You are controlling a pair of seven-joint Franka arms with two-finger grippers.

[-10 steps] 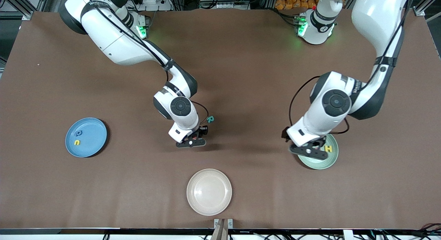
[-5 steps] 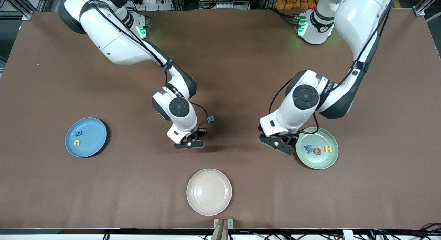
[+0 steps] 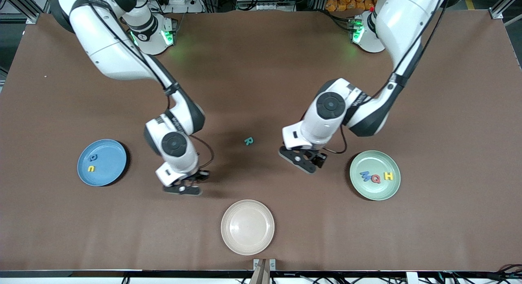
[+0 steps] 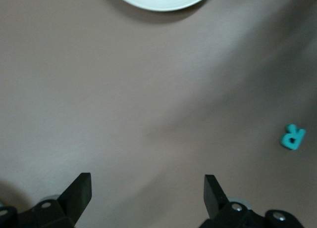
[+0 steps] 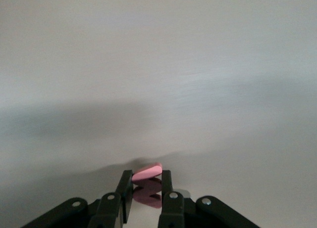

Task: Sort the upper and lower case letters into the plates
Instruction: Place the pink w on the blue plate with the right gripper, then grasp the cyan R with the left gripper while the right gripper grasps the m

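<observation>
Start from the cream plate (image 3: 247, 227), nearest the camera: it is not part of the sort, so carry nothing to it. Just above it at about 10 o'clock, your right gripper (image 3: 184, 188) hangs low over bare table between the cream plate and the blue plate (image 3: 102, 162), its jaws pinched narrow on a small pink-red letter (image 5: 147, 172), held edge-on between the pads. Which case it is I cannot tell, so check that before you commit; judging by its heading, the blue plate at 9 o'clock of the gripper is the target. That plate holds a yellow letter (image 3: 91, 168) and a dark blue letter (image 3: 94, 157). Keep the grip steady, travel level, get fully over the plate's floor and go low before you let go, since a thin foam piece can bounce or stick to a pad.

The right arm reaches down from its base at 11 o'clock, elbow bent, wrist turned down toward the table.

Your left gripper (image 3: 304, 163) hovers with jaws spread wide and empty, near the teal R (image 3: 248, 141), which lies on the table at its 10 o'clock; I'd take that next.

The green plate (image 3: 375, 175) carries three capitals, and the R looks to belong there. The left arm comes from 1 o'clock, forearm angled in toward the middle.
</observation>
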